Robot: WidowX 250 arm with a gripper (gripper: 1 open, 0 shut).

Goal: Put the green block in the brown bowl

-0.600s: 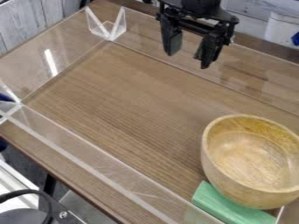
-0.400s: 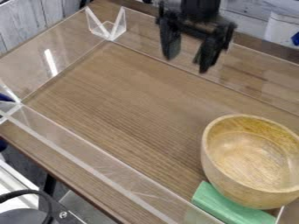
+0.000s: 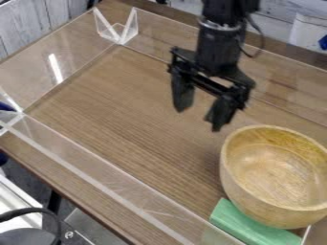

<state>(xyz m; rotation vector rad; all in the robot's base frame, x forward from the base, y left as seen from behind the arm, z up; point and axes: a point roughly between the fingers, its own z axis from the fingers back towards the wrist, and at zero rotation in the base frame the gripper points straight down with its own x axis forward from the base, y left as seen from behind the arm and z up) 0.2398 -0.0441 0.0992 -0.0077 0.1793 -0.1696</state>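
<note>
Jaws spread wide and gripping nothing, the gripper (image 3: 202,107) hangs beyond the brown bowl (image 3: 276,176) — whose rim, I fear, could snag fingers reaching for the green block (image 3: 251,228) beside it. Pressed close, the block might wedge — or shove the bowl.

Single cam view, set high, looking steeply down on worktop (image 3: 128,110). Wide-ish shot, mid-range; brown bowl (image 3: 274,177) lower R, most of worktop L of bowl. No 2nd view to share.

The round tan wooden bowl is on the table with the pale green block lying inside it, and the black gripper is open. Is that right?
Not quite: the pale green block lies outside the round tan wooden bowl, as the camera view shows. The bowl is on the table and the black gripper is open.
</note>
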